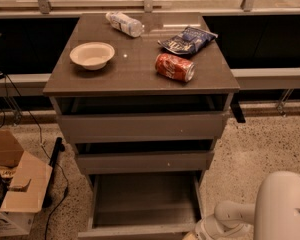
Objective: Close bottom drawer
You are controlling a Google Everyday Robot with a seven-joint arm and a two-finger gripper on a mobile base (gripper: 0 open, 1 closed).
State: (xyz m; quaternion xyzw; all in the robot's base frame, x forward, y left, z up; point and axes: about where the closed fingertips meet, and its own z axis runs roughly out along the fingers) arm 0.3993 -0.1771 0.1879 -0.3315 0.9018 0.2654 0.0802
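Bottom drawer (145,200) sits lowest in the cabinet (140,79) and is pulled well out toward the near side, with its shallow grey inside open to view. Its mouth faces up. Its flat front (135,231) faces near, with the long edge running left to right along the bottom of the view. The slide line runs near to far.

We note the middle drawer (145,161) and top drawer (140,126) above it, each out only a little.

Gripper (194,234) is low at the near-right corner of the bottom drawer, just beside the right end of its front. The white arm (235,213) lies farther right. The gripper is narrow, but we cannot tell whether it touches the front.

On the cabinet top are a bowl (92,55), bottle (124,23), chip bag (186,39) and can (174,67). A cardboard box (17,186) stands on the floor at left.
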